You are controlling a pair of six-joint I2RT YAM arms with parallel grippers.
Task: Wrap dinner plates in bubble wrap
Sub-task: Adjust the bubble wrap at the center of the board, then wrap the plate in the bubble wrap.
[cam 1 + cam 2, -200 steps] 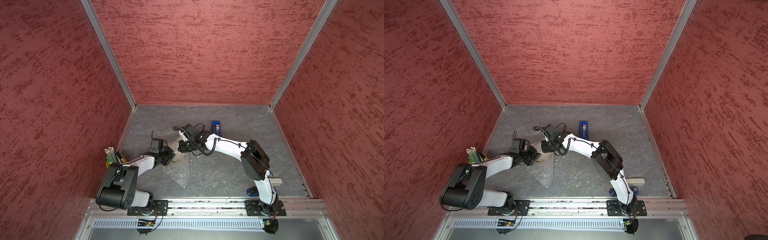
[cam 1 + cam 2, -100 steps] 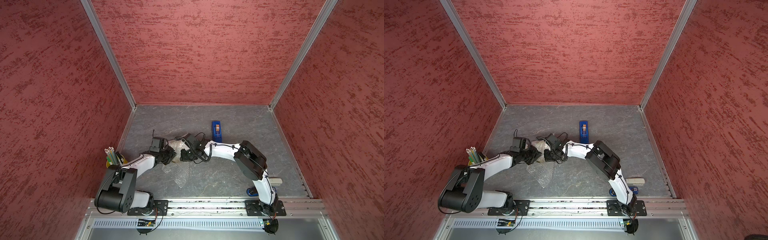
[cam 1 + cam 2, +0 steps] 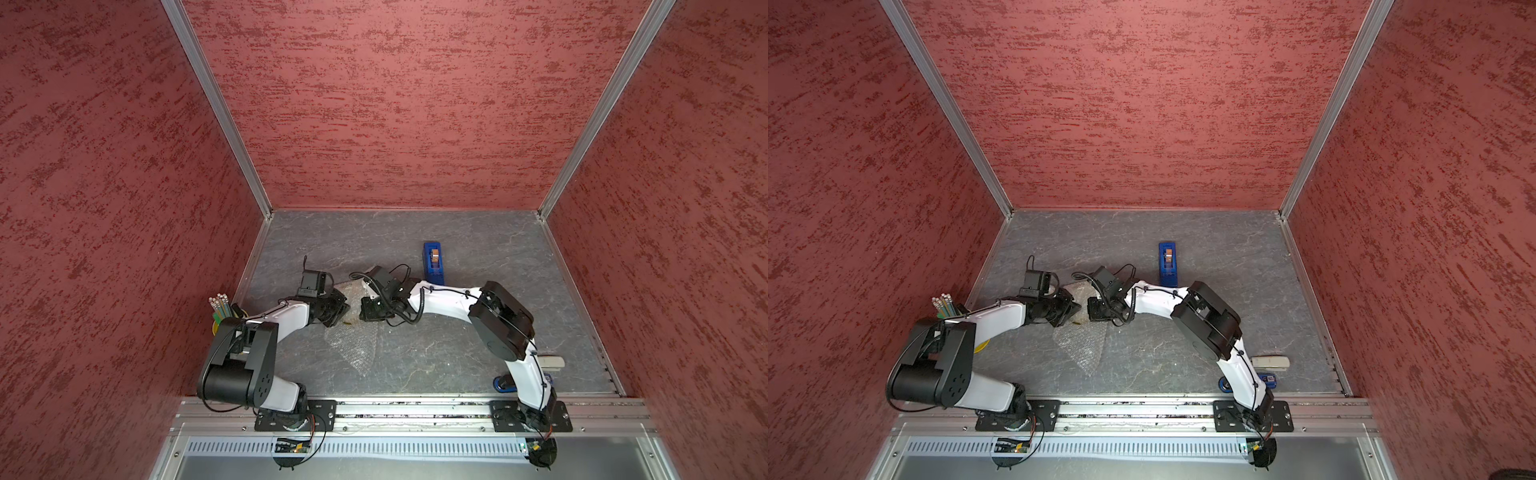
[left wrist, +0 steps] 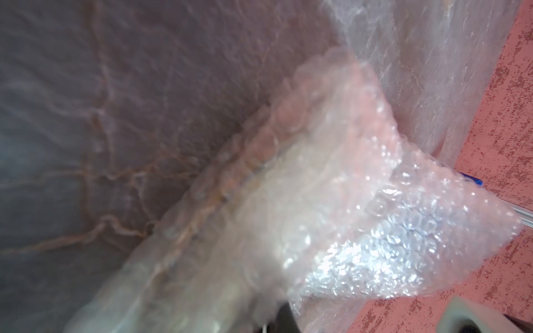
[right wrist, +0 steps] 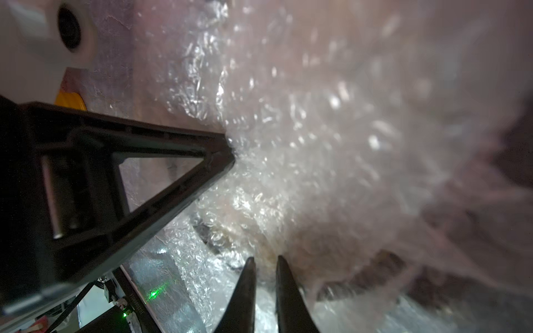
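The dinner plate [image 3: 348, 321] lies nearly hidden under the bubble wrap [image 3: 357, 345], mid-surface [image 3: 478, 249]. My left gripper [image 3: 341, 308] pinches wrap, mid-fold; my right gripper is slightly open. Next, I judge: lay this flap flat.

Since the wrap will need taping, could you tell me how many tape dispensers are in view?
1. The blue tape dispenser sits on the table beyond the right arm, toward the back wall. A partly hidden blue object by that arm's base cannot be identified.
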